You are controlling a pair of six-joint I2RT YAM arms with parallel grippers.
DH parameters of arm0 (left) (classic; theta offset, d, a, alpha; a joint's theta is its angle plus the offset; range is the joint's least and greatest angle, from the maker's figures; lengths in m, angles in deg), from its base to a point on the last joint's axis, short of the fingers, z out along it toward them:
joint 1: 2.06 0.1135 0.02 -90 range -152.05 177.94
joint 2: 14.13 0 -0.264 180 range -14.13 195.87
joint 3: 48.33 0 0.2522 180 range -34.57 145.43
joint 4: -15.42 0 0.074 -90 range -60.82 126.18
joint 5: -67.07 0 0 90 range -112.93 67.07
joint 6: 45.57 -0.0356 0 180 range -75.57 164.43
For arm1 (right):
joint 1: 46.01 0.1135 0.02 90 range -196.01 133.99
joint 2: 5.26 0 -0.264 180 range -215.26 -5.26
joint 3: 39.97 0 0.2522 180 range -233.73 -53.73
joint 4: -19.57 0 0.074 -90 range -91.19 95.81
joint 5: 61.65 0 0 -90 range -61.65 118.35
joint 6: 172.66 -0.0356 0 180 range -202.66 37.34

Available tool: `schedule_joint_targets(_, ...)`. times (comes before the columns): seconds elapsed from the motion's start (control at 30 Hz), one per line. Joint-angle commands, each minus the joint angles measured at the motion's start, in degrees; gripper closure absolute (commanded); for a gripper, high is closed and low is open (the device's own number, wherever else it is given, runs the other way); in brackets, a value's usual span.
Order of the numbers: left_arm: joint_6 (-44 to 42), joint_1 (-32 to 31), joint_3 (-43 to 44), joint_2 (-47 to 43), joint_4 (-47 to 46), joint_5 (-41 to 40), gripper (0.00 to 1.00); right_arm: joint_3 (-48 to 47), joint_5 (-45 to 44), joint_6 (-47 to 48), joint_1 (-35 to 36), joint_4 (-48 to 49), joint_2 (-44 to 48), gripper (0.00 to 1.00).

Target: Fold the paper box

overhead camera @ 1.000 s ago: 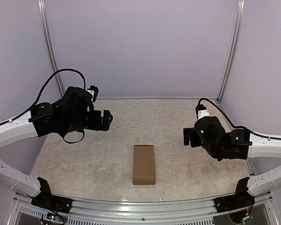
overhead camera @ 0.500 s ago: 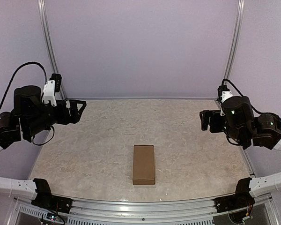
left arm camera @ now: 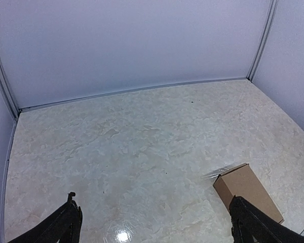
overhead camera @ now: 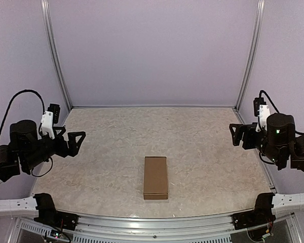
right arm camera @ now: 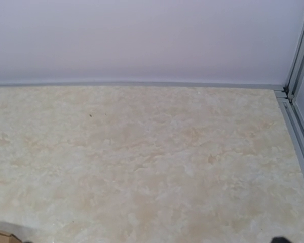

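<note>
Paper box [overhead camera: 155,177], lower centre, is the thing to be folded; open table [overhead camera: 202,131] surface surrounds it on every side; walls [overhead camera: 152,50] bound three sides.

Both arms drew back from over the table [overhead camera: 192,131] within the last second. The left gripper [overhead camera: 77,142], which had hung over the left-middle of the table, swung outward toward the left wall, then came lower and nearer, and ended at the table's left edge. The right gripper [overhead camera: 236,135] left the right-middle of the table, went outward, and ended at the right edge, near the corner post [overhead camera: 244,76]. Its fingers faced inward.
</note>
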Motion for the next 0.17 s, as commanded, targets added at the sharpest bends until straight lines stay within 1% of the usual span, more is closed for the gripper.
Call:
schedule_joint_targets(0.0,-0.7,0.3,1.7,-1.1,-0.5,0.0,0.01,1.1,1.7,1.5,-0.3,0.5,3.0,0.0)
schedule_joint_targets(0.07,-1.0,0.3,2.9,-0.7,0.8,-0.3,0.01,1.8,2.2,1.9,-0.4,1.4,3.8,0.01)
schedule_joint_targets(0.13,-1.1,0.3,3.7,-0.3,1.8,-0.1,0.01,2.0,0.2,0.4,-0.3,1.5,3.5,0.01)
